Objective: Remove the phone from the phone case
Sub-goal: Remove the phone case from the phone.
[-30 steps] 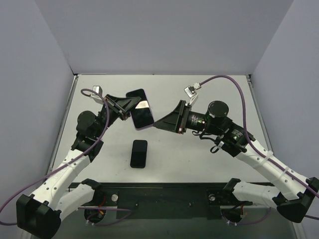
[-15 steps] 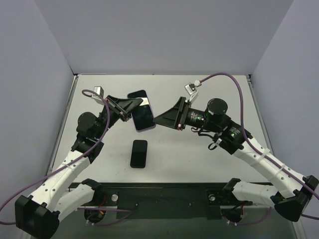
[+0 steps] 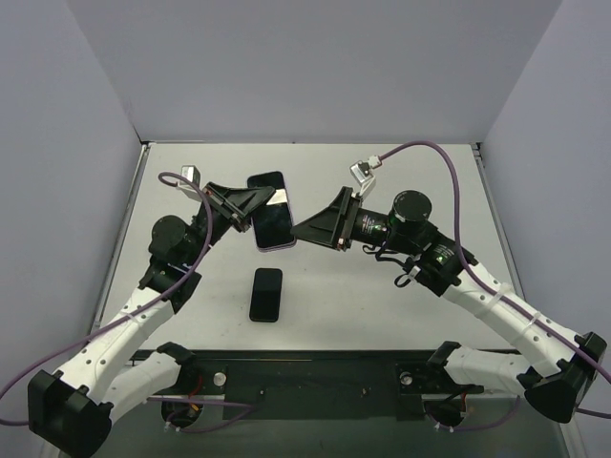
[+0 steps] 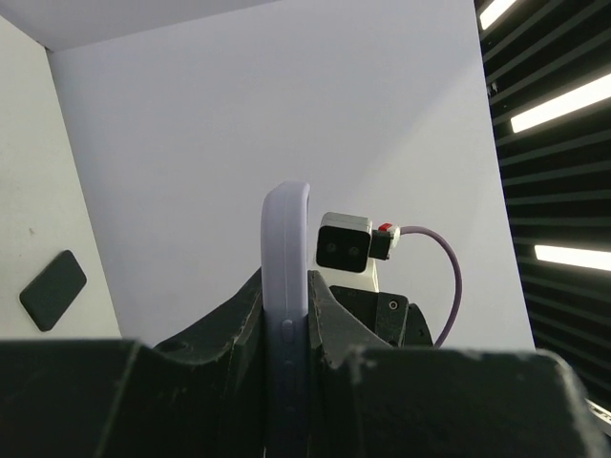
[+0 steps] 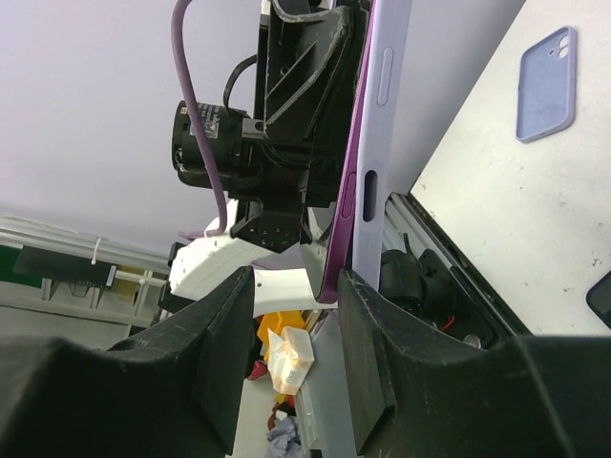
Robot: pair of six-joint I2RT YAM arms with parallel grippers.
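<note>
My left gripper (image 3: 250, 212) is shut on a phone in a lavender case (image 3: 270, 212) and holds it in the air above the table. In the left wrist view the case's edge (image 4: 286, 239) stands upright between the fingers of this gripper (image 4: 284, 286). My right gripper (image 3: 298, 231) is open at the phone's lower right corner. In the right wrist view the purple phone (image 5: 348, 191) has parted a little from the case (image 5: 384, 143) at the near end. That end sits between the spread jaws of the right gripper (image 5: 296, 279).
A dark phone-shaped slab (image 3: 266, 294) lies flat on the table below the held phone; it also shows in the left wrist view (image 4: 52, 289). The right wrist view shows a pale blue case-like thing (image 5: 546, 84) on the table. Grey walls enclose the table (image 3: 401, 305).
My right arm has barely moved, its open jaws still at the phone's corner. The left gripper and the phone have barely shifted.
</note>
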